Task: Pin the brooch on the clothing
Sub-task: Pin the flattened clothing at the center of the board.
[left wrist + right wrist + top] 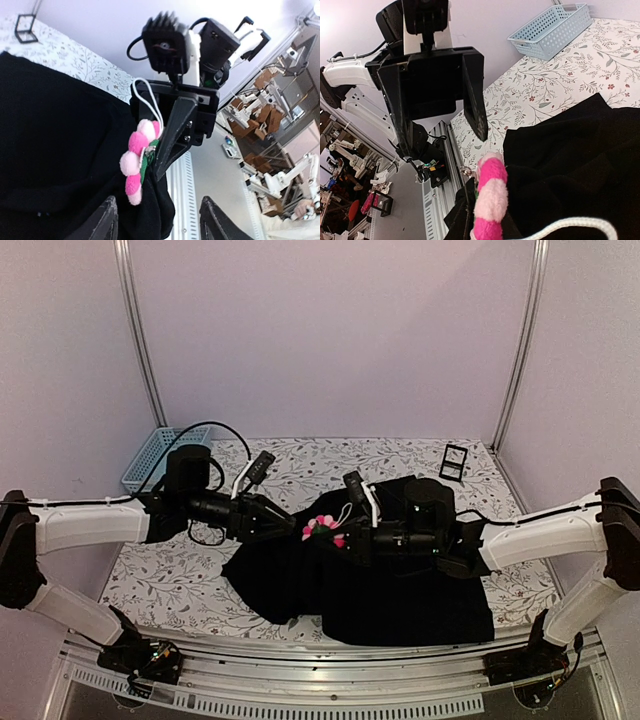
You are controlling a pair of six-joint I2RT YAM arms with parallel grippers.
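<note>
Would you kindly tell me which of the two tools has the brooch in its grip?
The right tool, shut on the pink brooch; the left tool stands open and empty.

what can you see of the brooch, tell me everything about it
The brooch is a small flower of round, plush-looking petals, some hot pink and some pale pink, with a yellowish-green centre in the top view and a green backing seen edge-on. It stands on edge above the table, against a lifted fold of the black shirt. The right gripper is shut on it. The left gripper is open nearby, not touching it. A white cord loop rises beside it.
</note>
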